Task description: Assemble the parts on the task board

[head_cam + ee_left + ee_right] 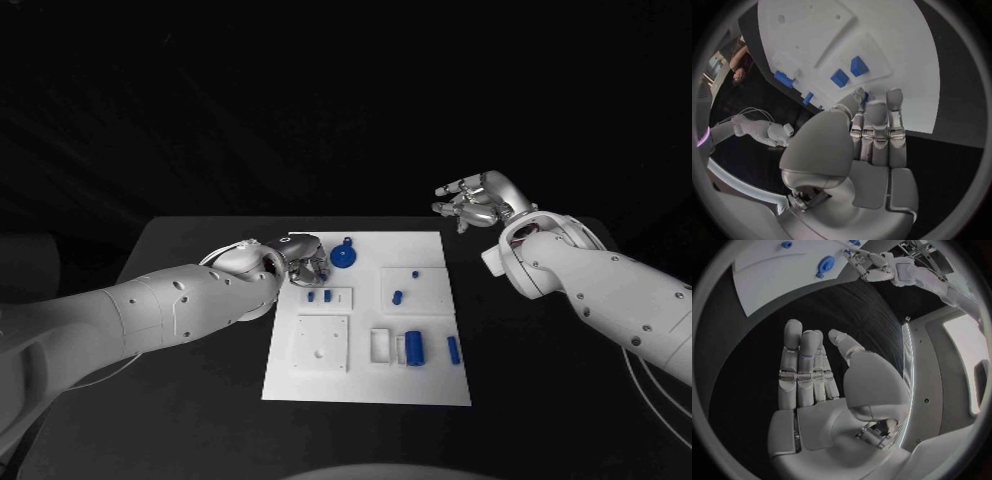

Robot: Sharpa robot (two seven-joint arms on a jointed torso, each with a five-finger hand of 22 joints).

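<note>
Task board (pixel 368 330) sits mid worktop (pixel 188 250); blue parts (pixel 414 346) lie loose across it, so assembly looks barely started. Left robot hand (pixel 299 262) over the board's far-left corner, fingers curled, holding nothing. Right robot hand (pixel 476 200) beyond the far-right corner, spread, empty.

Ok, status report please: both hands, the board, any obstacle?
Left hand nearly closed, fingers over task board edge, holding nothing. Right hand open, off the board over black table. Blue parts lie loose. Nothing in the way.
</note>
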